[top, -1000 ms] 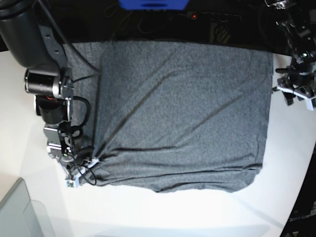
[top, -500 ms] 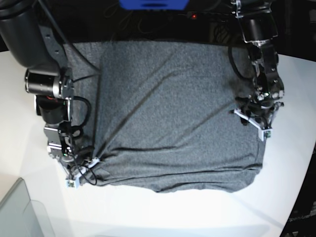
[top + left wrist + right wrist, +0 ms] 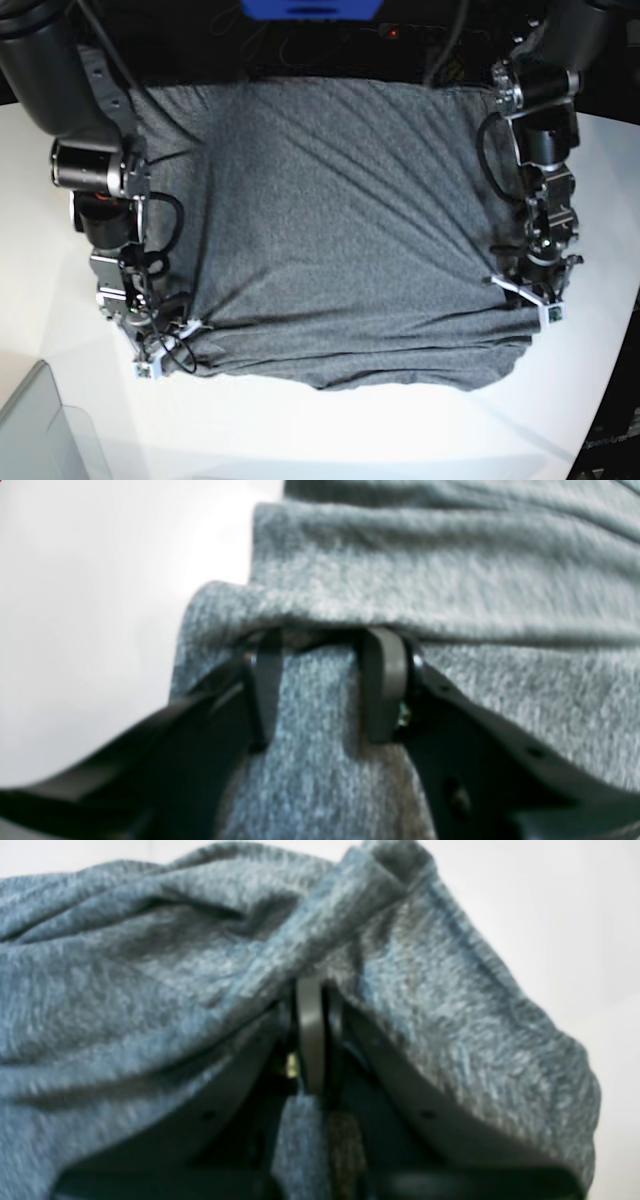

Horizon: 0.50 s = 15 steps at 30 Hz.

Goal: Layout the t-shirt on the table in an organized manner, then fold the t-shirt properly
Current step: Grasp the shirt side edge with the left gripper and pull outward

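Since half a second ago my left gripper [image 3: 530, 297] has slid down along the one t-shirt [image 3: 340, 230] toward its lower corner, and the cloth now shows diagonal creases running toward it. Its two fingers [image 3: 382, 680] stand apart, straddling a strip of grey knit, tips tucked under a fold — no pinch that I can see. My right gripper [image 3: 165, 345] hasn't budged; its fingers [image 3: 310, 1035] are pressed together on a bunched ridge of the shirt. Fabric lies spread between both grippers on the white bench [image 3: 330, 430].
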### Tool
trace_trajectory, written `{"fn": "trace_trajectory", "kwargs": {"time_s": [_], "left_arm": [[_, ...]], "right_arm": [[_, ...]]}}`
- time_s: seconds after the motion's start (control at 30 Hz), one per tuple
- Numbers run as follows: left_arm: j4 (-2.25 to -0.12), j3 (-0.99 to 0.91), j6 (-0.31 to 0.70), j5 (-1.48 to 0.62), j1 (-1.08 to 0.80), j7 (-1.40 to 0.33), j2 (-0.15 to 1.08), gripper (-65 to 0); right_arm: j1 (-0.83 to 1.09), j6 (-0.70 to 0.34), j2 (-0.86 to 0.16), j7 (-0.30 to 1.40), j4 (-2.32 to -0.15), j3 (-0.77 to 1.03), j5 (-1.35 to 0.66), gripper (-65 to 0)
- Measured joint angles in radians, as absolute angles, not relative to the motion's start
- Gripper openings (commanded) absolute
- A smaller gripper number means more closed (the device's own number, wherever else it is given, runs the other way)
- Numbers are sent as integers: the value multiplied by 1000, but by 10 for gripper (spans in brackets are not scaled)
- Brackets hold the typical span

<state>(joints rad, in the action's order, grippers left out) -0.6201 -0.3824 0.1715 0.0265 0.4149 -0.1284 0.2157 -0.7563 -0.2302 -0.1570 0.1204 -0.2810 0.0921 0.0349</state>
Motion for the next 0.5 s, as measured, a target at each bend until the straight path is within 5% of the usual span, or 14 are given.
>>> {"fn": "trace_trajectory", "kwargs": {"time_s": [0.27,0.5], "left_arm": [[-319,-376,150,47,605,24,230,-389],[-294,-372,152,48,649,-8,223,-389]], "right_arm": [[-742,-84,-152,17,-273,91,42,-650],[-743,-43,-187,-21,-271,91,42,-650]]}}
